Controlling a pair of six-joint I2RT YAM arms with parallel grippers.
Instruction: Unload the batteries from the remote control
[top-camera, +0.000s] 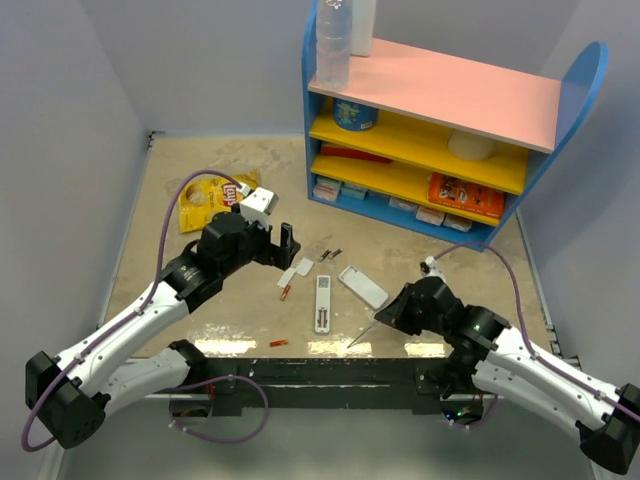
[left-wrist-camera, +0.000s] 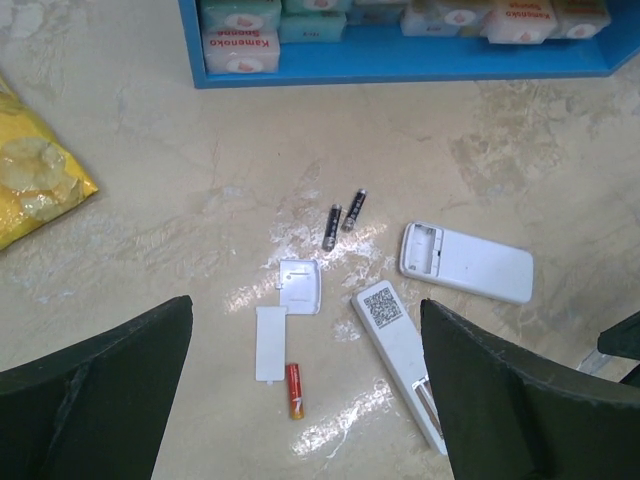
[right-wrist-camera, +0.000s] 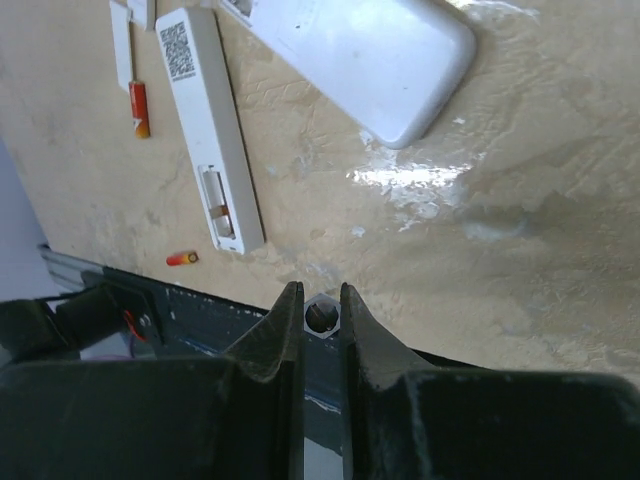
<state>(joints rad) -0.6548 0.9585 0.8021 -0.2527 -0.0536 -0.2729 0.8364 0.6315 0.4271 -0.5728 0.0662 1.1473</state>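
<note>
Two red-orange batteries (top-camera: 286, 292) are out of the remote control (top-camera: 322, 303) and lying loose on the table (top-camera: 470, 275); the first battery (left-wrist-camera: 294, 390) sits just beside the near end of a narrow white cover strip (left-wrist-camera: 270, 343), to the left of the remote; the second battery (right-wrist-camera: 182, 258) lies by itself close to the table's near edge, near the slotted end of the remote; the remote control rests back up, with a square code label at its far end and the open battery slot toward its near end; something small and brownish shows inside the slot, and I cannot tell what it is; the left end effector (left-wrist-camera: 306, 305) hangs above the covers with its fingers spread wide and nothing between them; the right end effector (right-wrist-camera: 318, 292) is clamped tight on a thin pale stick (top-camera: 362, 337) that slants down toward the table's near edge; a wider rounded white device (left-wrist-camera: 467, 262) lies just right of the remote, apart from it; a squarer white cover (left-wrist-camera: 300, 285) and two small dark cells (left-wrist-camera: 332, 227) lie farther out; a yellow crisp bag (top-camera: 205, 200) sits off to the left, a blue shelf unit (top-camera: 312, 100) at the back
</note>
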